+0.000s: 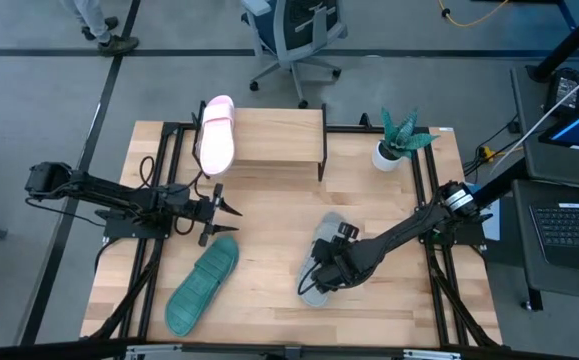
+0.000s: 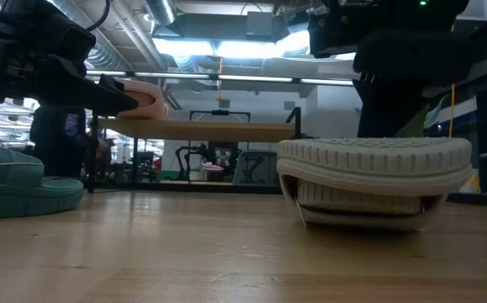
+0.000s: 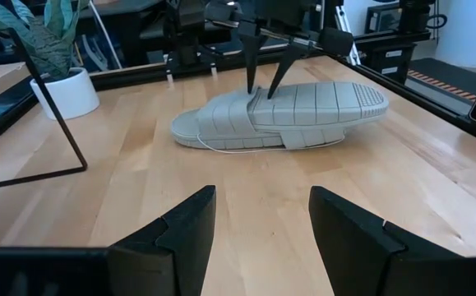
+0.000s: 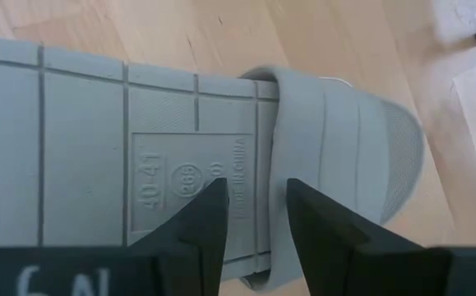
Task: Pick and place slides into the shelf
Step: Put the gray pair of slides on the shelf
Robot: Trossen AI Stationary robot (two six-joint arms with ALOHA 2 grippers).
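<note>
- Right now we see the right gripper (image 1: 321, 283) down on the grey slide (image 1: 321, 262), which lies sole-up; fingers parted, straddling the strap edge.
- Left gripper (image 1: 231, 209) hovers open, empty.
- Pink slide (image 1: 216, 133) sits on the shelf (image 1: 279, 135).
- Teal slide (image 1: 202, 285) lies on the table (image 1: 269, 210).

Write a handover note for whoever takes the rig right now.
Left gripper: open, empty, waiting above the table in front of the shelf.
Right gripper: open, down at the grey slide, fingers either side of its strap edge; not shut yet. That slide lies sole up on the table.
Pink slide: on the shelf's left end, done.
Teal slide: sole up on the table, front left, untouched.
Left to do: grey and teal slides onto the shelf.
</note>
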